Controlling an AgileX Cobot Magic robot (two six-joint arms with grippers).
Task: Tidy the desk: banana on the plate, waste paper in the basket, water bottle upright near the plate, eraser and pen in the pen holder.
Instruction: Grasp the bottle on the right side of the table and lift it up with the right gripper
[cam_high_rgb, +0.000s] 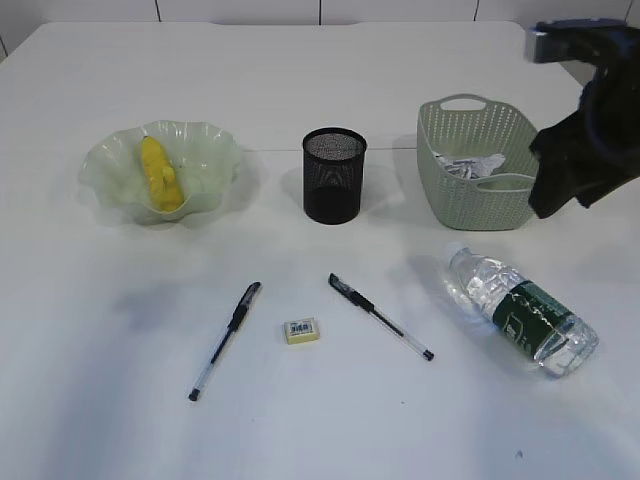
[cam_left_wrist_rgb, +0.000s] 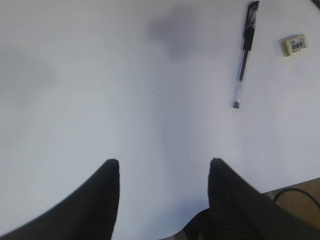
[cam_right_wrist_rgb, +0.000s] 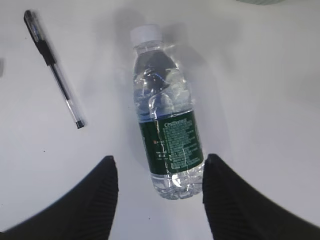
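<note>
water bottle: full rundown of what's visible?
The water bottle is small, clear ribbed plastic with a dark green label and a white cap, and holds clear liquid. It lies on its side on the desk, cap toward the basket, base toward the near right edge. Nothing grips it: in the right wrist view it lies below the open right gripper, base end between the fingertips.

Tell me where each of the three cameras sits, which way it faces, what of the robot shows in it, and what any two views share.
Exterior: raised in front of the desk, slanting down across plate, pen holder and basket; the right arm shows.
Left wrist: looks down past the open left gripper at bare desk, a pen and the eraser.
Right wrist: looks down past the open right gripper at the lying water bottle.
Shared: exterior and left wrist both show the eraser.
</note>
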